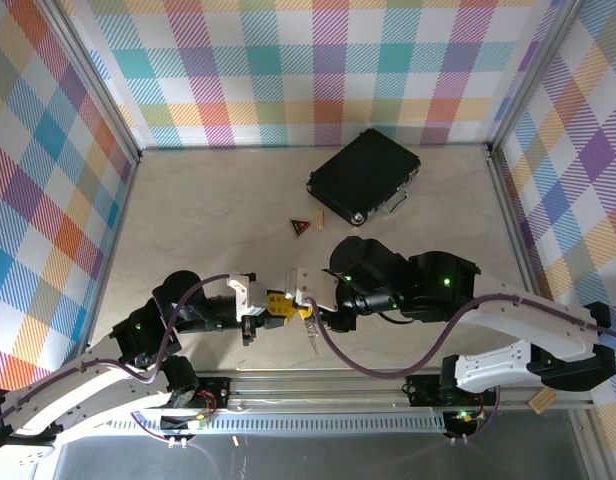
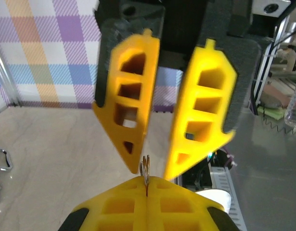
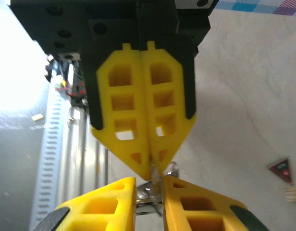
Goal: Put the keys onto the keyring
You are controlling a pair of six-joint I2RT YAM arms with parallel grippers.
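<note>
My two grippers meet tip to tip above the table's near edge. The left gripper (image 1: 277, 308) (image 2: 148, 181) is shut on a thin silvery wire loop (image 2: 147, 166), which I take for the keyring. Its edge pokes up from between the yellow pads. Facing it, the right gripper (image 1: 305, 306) (image 3: 149, 186) stands open. More shiny metal of the keyring (image 3: 160, 192) sits in the gap between its fingers. A thin silvery strand (image 1: 314, 337) hangs below the two tips. I cannot make out the keys.
A black case (image 1: 363, 178) with metal latches lies at the back right. A small red-and-black triangular tag (image 1: 300, 226) (image 3: 281, 169) lies in front of it. The slotted metal rail (image 1: 318, 385) runs along the near edge. Checked walls close in three sides.
</note>
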